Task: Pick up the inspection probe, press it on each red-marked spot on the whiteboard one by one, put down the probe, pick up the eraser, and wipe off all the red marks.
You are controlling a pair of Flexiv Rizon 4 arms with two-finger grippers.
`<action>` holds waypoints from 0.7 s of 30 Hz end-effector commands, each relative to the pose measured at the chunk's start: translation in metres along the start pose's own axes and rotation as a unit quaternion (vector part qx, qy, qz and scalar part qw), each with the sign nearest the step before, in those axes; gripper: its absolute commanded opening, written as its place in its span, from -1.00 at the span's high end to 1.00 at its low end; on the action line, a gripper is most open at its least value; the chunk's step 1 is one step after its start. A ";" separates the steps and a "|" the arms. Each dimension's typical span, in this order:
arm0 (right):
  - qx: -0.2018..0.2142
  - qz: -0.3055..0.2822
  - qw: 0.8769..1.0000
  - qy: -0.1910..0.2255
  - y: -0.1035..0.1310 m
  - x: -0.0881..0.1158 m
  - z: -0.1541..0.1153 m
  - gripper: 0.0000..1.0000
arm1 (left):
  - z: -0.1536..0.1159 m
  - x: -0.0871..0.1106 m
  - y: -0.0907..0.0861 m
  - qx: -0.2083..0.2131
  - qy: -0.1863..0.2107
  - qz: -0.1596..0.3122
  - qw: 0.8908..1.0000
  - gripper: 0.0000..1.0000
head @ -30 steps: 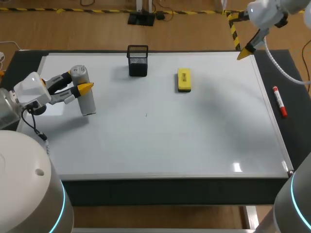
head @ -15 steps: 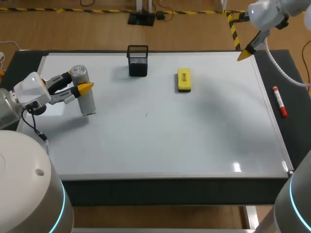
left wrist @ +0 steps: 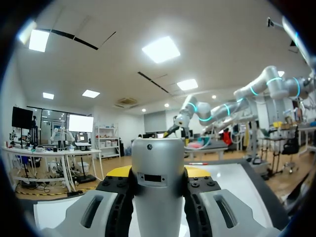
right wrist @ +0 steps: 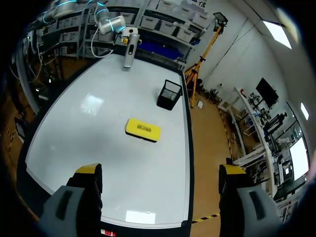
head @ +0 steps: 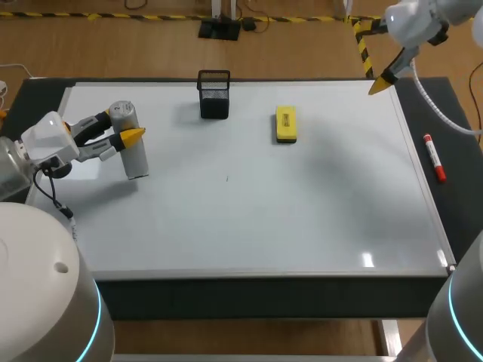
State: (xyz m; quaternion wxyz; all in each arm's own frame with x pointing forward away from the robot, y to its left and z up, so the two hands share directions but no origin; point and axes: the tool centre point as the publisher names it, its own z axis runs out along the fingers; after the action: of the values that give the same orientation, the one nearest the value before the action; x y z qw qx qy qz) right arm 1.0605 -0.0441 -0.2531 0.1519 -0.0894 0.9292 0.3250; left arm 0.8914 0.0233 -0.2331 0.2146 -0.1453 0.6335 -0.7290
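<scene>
Whiteboard on counter: nothing moved this past second. Left fingers pinch the probe standing near its left edge; right fingers spread, empty. No red marks apparent; pressing seemingly stalled.

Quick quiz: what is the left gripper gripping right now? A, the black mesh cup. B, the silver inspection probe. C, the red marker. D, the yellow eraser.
B: the left gripper clamps the silver inspection probe from both sides, while the yellow eraser lies apart on the whiteboard.
</scene>
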 end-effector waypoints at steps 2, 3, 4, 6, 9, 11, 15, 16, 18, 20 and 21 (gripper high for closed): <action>0.002 -0.001 1.000 0.001 0.000 0.000 0.000 -1.00 | 0.018 -0.019 -0.008 0.009 0.010 0.005 1.000 1.00; 0.002 -0.001 1.000 0.001 0.000 0.000 0.000 -1.00 | 0.021 -0.023 -0.012 0.010 0.012 0.010 1.000 1.00; 0.002 -0.001 1.000 0.001 0.000 0.000 0.000 -1.00 | 0.024 -0.028 -0.015 0.013 0.014 0.011 1.000 1.00; 0.002 -0.001 1.000 0.001 0.000 0.000 0.000 -1.00 | 0.030 -0.039 -0.024 0.014 0.017 0.019 1.000 1.00; 0.002 -0.001 1.000 0.001 0.000 0.000 0.000 -1.00 | 0.037 -0.051 -0.034 0.019 0.026 0.023 0.999 1.00; 0.002 -0.001 1.000 0.001 0.000 0.000 0.000 -1.00 | 0.045 -0.058 -0.041 0.019 0.038 0.028 0.999 1.00; 0.002 -0.001 1.000 0.001 0.000 0.000 0.000 -1.00 | 0.063 -0.075 -0.056 0.028 0.063 0.027 0.997 1.00; 0.002 -0.001 1.000 0.001 0.000 0.000 0.000 -1.00 | 0.068 -0.078 -0.060 0.029 0.069 0.030 0.997 1.00; 0.002 -0.001 1.000 0.001 0.000 0.000 0.000 -1.00 | 0.077 -0.084 -0.066 0.032 0.078 0.030 0.996 1.00; 0.002 -0.001 1.000 0.001 0.000 0.000 0.000 -1.00 | 0.086 -0.087 -0.072 0.037 0.090 0.033 0.995 1.00; 0.002 -0.001 1.000 0.001 0.000 0.000 0.000 -1.00 | 0.092 -0.088 -0.074 0.034 0.095 0.038 0.994 1.00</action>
State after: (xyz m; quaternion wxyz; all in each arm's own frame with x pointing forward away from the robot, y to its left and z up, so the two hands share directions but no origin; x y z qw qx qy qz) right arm 1.0606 -0.0442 -0.2529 0.1517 -0.0895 0.9293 0.3247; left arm 0.9810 0.0012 -0.1453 0.2084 -0.0715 0.6219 -0.7515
